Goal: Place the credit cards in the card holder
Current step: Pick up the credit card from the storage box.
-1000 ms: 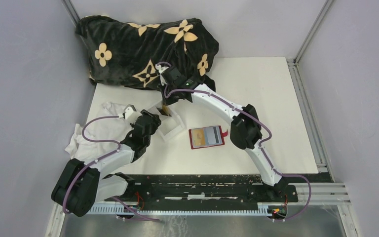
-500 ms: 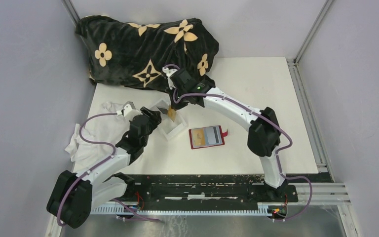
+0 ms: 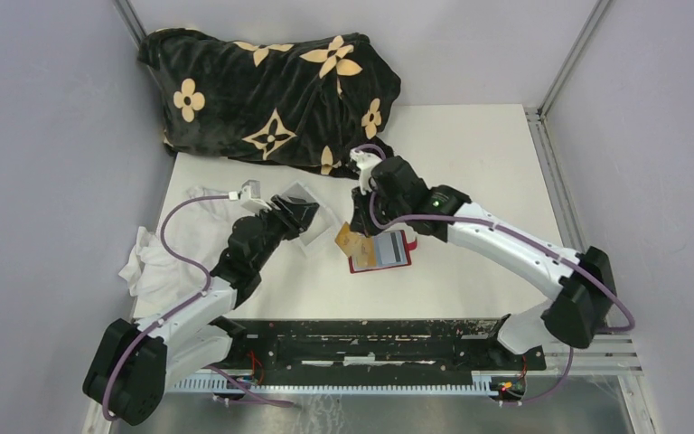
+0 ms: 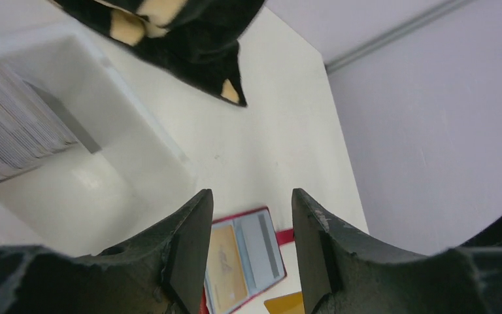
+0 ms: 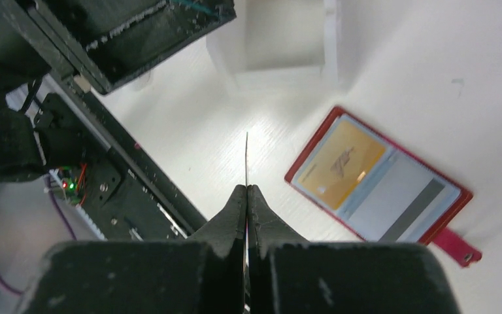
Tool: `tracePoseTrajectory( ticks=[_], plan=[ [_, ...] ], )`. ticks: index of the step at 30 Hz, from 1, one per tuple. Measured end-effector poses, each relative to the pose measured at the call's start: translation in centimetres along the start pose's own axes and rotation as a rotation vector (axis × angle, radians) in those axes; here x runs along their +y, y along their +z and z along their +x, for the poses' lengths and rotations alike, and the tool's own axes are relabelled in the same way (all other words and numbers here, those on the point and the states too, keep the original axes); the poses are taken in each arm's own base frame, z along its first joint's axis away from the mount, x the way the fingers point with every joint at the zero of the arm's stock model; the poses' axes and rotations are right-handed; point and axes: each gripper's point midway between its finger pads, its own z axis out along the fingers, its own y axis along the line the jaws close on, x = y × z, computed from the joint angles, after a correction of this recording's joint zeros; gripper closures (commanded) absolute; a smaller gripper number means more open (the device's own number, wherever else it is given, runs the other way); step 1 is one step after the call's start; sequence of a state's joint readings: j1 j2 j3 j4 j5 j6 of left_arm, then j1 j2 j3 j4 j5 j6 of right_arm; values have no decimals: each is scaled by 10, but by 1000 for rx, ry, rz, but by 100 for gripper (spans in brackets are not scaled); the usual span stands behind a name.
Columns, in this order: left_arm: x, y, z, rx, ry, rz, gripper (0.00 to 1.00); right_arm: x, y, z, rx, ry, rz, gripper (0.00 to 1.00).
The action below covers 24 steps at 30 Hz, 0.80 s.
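The card holder (image 3: 379, 269) lies open and flat at mid-table, red, its snap tab (image 5: 456, 246) to the right. A yellow-orange card (image 5: 340, 163) and a grey-striped one (image 5: 399, 206) sit in its slots. My right gripper (image 3: 359, 226) is shut on another yellow-orange credit card (image 3: 351, 241), held above the table at the holder's left edge. The right wrist view shows that card edge-on (image 5: 246, 160). My left gripper (image 3: 305, 215) hangs open and empty over the clear box (image 3: 312, 226). The holder (image 4: 284, 237) shows between its fingers. More cards (image 4: 13, 131) stand stacked in the box.
A black blanket with tan flowers (image 3: 271, 90) covers the back left. A crumpled white cloth (image 3: 176, 244) lies at the left edge. The black base rail (image 3: 370, 339) runs along the near edge. Grey walls close in both sides.
My right gripper has carried the yellow-orange card from the clear box rightward and nearer, to the holder's left edge. The left gripper has edged to the right over the box, still open.
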<state>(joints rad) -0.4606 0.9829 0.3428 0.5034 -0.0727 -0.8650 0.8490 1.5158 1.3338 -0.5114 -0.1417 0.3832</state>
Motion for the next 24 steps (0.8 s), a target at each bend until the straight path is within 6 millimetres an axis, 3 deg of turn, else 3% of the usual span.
tracePoseTrajectory(
  ticks=[4, 11, 17, 24],
  plan=[
    [-17, -5, 20, 87, 21, 123, 46, 3, -20, 27, 11, 36, -42, 99],
    [-63, -30, 64, 269, 116, 376, 44, 10, -43, 52, 6, 94, -123, 99],
    [-77, -47, 91, 384, 174, 491, 44, 10, -49, 59, 0, 139, -166, 99],
    [-86, -59, 101, 429, 207, 581, 44, 12, -58, 61, -14, 179, -211, 99]
  ],
)
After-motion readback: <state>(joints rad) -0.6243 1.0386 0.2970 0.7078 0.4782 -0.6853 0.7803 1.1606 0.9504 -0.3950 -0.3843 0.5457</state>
